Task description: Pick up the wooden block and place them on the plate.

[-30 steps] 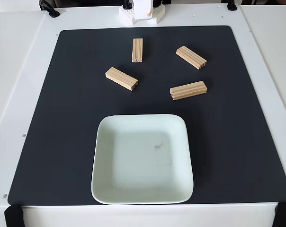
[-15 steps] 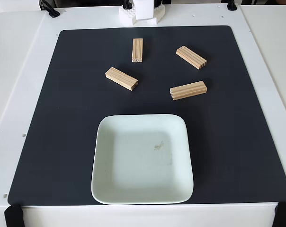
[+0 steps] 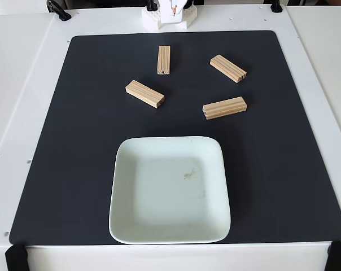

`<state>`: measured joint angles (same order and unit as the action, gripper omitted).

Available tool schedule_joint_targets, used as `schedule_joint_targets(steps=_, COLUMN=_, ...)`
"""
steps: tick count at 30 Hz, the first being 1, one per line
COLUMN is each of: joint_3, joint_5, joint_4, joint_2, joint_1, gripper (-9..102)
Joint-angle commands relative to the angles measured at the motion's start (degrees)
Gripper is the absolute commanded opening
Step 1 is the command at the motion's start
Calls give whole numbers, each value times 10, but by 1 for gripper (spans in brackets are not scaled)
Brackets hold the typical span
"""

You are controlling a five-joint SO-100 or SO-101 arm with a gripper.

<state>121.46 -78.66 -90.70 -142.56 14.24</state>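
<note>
Several light wooden blocks lie on the black mat (image 3: 74, 141) in the fixed view. One wooden block (image 3: 164, 60) stands lengthwise near the mat's top middle. Another (image 3: 228, 68) lies slanted at the upper right, a third (image 3: 144, 94) slanted at the left, and one more (image 3: 224, 108) lies almost crosswise at the right. The pale mint plate (image 3: 159, 209) sits below them near the mat's front edge, with nothing on it but a small smudge. The arm's white base (image 3: 169, 16) shows at the top edge, well behind the blocks.
The mat lies on a white table (image 3: 23, 84) with bare margins on both sides. Black clamps (image 3: 58, 10) sit at the table's far corners, and black pads (image 3: 15, 257) at its near corners.
The white arm part at the top edge has shifted a little, and the gripper's orange fingertips now show there. Blocks and plate have not moved.
</note>
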Motion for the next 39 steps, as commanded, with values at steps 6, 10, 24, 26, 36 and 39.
schedule_joint_targets(steps=6, joint_3=8, joint_5=-142, joint_4=-2, joint_2=3, joint_1=-50, gripper=0)
schedule_joint_targets(steps=10, joint_3=50, joint_5=-141, joint_4=-2, joint_2=2, joint_1=-52, gripper=0)
schedule_joint_targets(steps=24, joint_3=71, joint_5=-92, joint_4=-3, joint_2=3, joint_1=-95, gripper=29)
schedule_joint_targets(steps=26, joint_3=70, joint_5=-92, joint_4=-3, joint_2=3, joint_1=-102, gripper=31)
schedule_joint_targets(steps=36, joint_3=80, joint_5=-111, joint_4=-5, joint_2=2, joint_1=-113, gripper=52)
schedule_joint_targets(steps=39, joint_3=83, joint_5=-115, joint_4=-5, joint_2=2, joint_1=-120, gripper=53)
